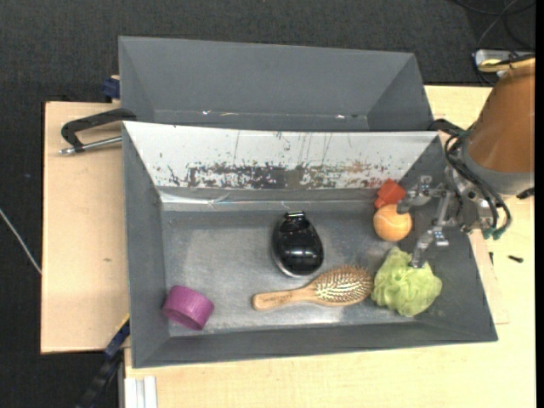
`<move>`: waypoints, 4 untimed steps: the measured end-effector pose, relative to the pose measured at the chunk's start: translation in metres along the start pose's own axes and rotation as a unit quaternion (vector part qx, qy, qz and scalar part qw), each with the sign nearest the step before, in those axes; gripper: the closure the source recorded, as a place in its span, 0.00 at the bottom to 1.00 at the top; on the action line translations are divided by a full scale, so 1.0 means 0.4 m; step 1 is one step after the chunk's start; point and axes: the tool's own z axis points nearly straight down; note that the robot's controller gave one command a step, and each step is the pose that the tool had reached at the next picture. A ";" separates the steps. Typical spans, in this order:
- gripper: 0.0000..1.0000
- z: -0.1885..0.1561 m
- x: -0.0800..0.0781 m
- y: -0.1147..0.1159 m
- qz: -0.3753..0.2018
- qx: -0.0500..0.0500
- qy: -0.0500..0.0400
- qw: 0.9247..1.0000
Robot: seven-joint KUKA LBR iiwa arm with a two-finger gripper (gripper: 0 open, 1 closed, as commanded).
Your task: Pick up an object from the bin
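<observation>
Camera view: seeing gripper (423,253) over green fluffy sponge (408,289) at near right, orange ball (392,224) just beside; opening: cannot tell. Risking knocking ball away or pinching only loose fluff.

Brush (319,291) centre-front; cup (188,306) left; sponge (408,287), perhaps, right; mouse (297,245) behind brush.

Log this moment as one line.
gripper: right end of bin, over green fluffy clump | nearby: orange ball, wooden hairbrush | held: nothing seen
</observation>
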 end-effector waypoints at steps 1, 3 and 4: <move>1.00 0.000 0.000 0.000 0.000 0.000 0.000 1.000; 1.00 -0.116 0.002 0.000 0.005 -0.001 0.001 1.000; 1.00 -0.266 0.037 0.025 0.001 0.000 0.000 1.000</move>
